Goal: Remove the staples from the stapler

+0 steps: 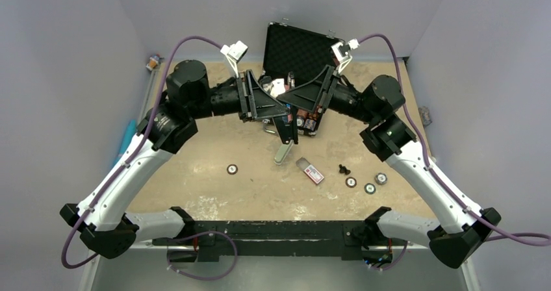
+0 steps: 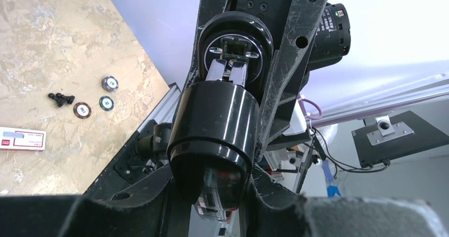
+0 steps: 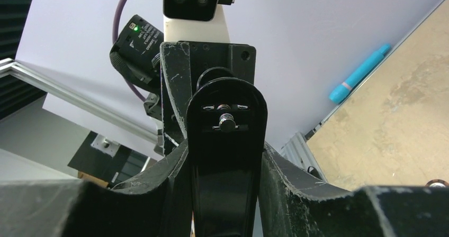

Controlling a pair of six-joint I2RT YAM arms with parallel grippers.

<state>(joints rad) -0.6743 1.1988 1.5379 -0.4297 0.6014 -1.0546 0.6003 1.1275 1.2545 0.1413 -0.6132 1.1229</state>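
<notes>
The black stapler (image 1: 286, 127) hangs in the air over the middle of the table, held between both arms. In the left wrist view its rounded glossy top (image 2: 214, 136) fills the gap of my left gripper (image 2: 212, 197), which is shut on it, both fingers pressing its sides. In the right wrist view a flat black part of the stapler (image 3: 226, 157), with a small metal rivet, sits between the fingers of my right gripper (image 3: 226, 200), which is shut on it too. From above, the left gripper (image 1: 276, 112) and right gripper (image 1: 295, 104) meet nose to nose. No staples show.
On the table below lie a pale grey-green bar (image 1: 282, 153), a small box with a red-and-white label (image 1: 313, 172), a black screw (image 1: 344, 169) and several round discs (image 1: 370, 188). An open black case (image 1: 295, 47) stands at the back. A blue pen (image 1: 127, 138) lies at the left edge.
</notes>
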